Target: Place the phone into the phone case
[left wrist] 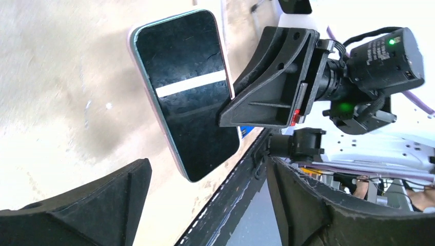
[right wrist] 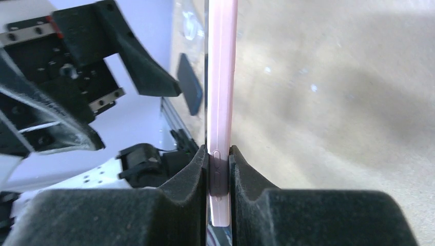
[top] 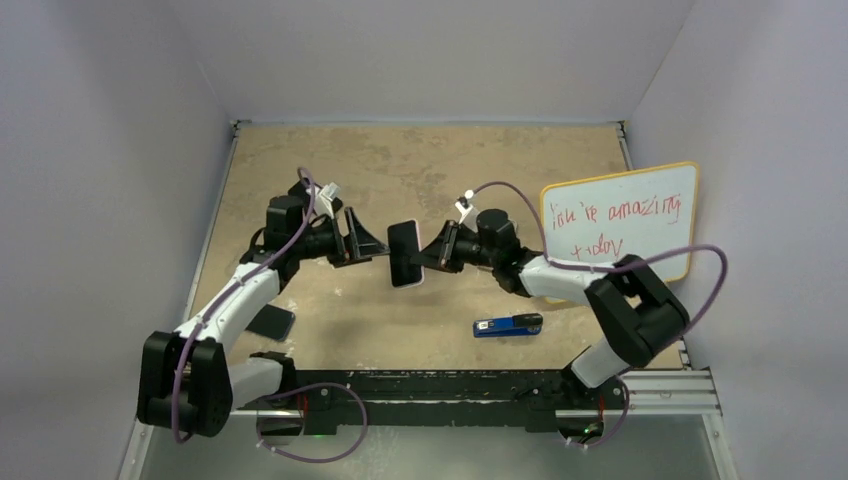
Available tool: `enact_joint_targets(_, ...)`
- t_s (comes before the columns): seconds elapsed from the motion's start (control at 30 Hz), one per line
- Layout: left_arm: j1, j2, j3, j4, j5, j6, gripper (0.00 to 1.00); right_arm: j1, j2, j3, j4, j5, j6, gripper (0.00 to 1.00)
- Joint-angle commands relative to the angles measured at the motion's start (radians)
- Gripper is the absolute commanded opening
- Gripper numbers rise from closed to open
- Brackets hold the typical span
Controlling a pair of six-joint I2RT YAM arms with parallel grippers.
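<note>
Right gripper [right wrist: 219, 169] clamped on phone [right wrist: 221, 77] by thin edge, mid-air between arms; left gripper [top: 368, 250] wide open, empty, just beside it. Phone case [top: 271, 322] flat on table [top: 420, 160] near left arm, well apart. Watch your edge grip: narrow hold, phone could pivot or slip out

Both arms reach inward, facing each other, left pincer [top: 366, 243] spread wide, right pincer [top: 424, 262] clamped tight.

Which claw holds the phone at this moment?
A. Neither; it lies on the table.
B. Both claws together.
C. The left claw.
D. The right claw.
D: the right claw is shut on the phone at its pink edge, while the left claw stands open, apart from it.
</note>
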Motion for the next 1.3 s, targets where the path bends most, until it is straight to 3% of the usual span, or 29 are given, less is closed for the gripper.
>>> enact_joint_targets(0.0,0.016,-0.062,0.082,-0.016,0.097,0.032,0.88,-0.029,-0.149,0.012,0.073,-0.116,-0.023,0.00)
enact_joint_targets(0.13,0.025,-0.098,0.114,0.019,0.149,-0.015,0.90,-0.040,-0.258,0.000,0.095,-0.164,-0.019,0.00)
enact_joint_targets(0.27,0.027,-0.145,0.102,0.190,0.195,-0.149,0.89,-0.044,-0.344,-0.012,0.169,-0.221,0.005,0.00)
enact_joint_targets(0.47,0.027,-0.173,0.022,0.594,0.262,-0.416,0.91,-0.043,-0.410,-0.001,0.191,-0.283,0.042,0.00)
enact_joint_targets(0.7,0.026,-0.156,-0.074,0.985,0.276,-0.686,0.90,-0.042,-0.413,-0.021,0.358,-0.311,0.141,0.00)
enact_joint_targets(0.83,0.025,-0.148,-0.094,1.079,0.265,-0.749,0.88,-0.037,-0.385,-0.018,0.411,-0.338,0.173,0.00)
enact_joint_targets(1.1,0.025,-0.150,-0.121,1.200,0.223,-0.840,0.78,0.006,-0.367,0.017,0.332,-0.342,0.128,0.00)
enact_joint_targets(1.27,0.025,-0.152,-0.140,1.196,0.180,-0.871,0.59,0.023,-0.356,0.014,0.326,-0.338,0.126,0.00)
